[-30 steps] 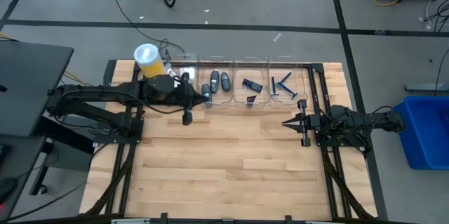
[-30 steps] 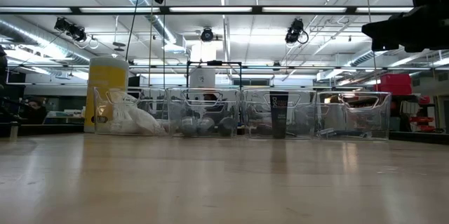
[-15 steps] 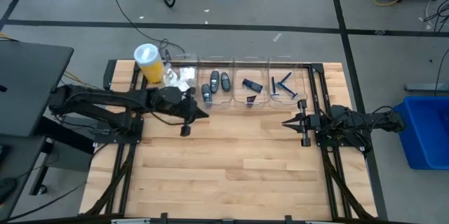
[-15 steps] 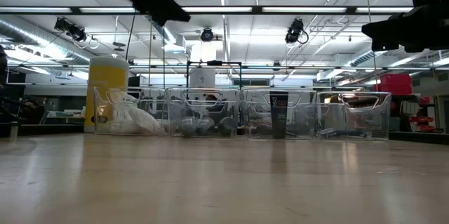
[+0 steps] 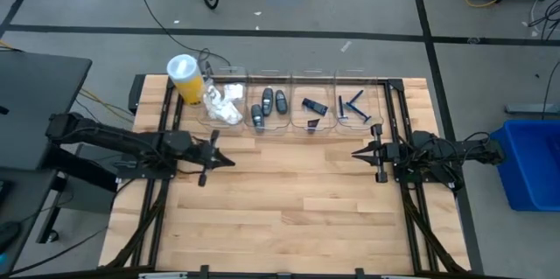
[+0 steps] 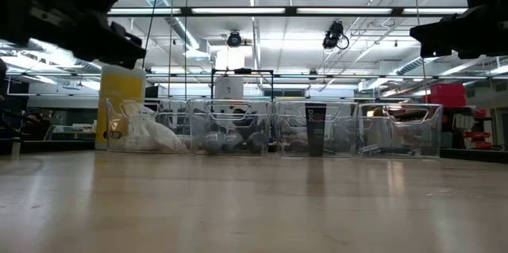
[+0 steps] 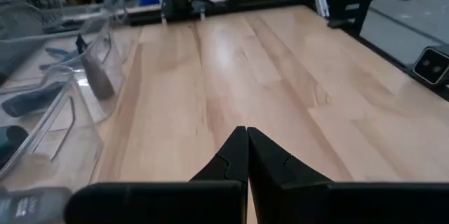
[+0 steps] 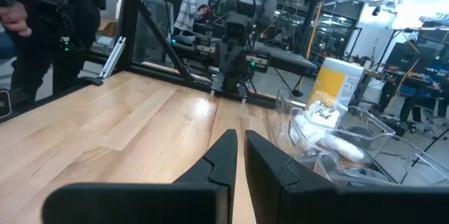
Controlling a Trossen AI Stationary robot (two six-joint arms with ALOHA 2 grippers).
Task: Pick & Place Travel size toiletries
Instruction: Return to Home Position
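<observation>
1. Far left: dark left arm's hand point(image 5: 229, 162) low over the left side of the pale wooden counter point(image 5: 289, 213), fingers pressed flat together in the left wrist view, gripping nothing, well apart from the bins
2. Judged to be the homing step: draw that hand back along the counter's left side, level and unhurried, fingers left together to avoid snagging a bin wall
3. Back-left corner: tall yellow cylinder with a white lid point(image 5: 184, 78), upright, just beside the first bin; no part of the job, so worth a wide berth when folding the elbow
4. Leftmost clear plastic bin point(image 5: 229, 76): small white plastic packets point(image 5: 223, 104) heaped inside
5. Second clear bin point(image 5: 269, 78): dark grey oval pieces point(image 5: 269, 102) lying side by side
6. Third clear bin point(image 5: 313, 80): dark grey rectangular pieces point(image 5: 313, 106)
7. Fourth clear bin point(image 5: 354, 78): thin blue razors point(image 5: 353, 108), crossed over each other
8. No toiletries visible on the bare counter, so apparently nothing left to carry; no need to dip toward the bins again
9. Far right: dark right arm's hand point(image 5: 354, 152) parked near the right edge, just in front of the razor bin, fingers all but together with a thin slit between, holding nothing; best left where it is
</observation>
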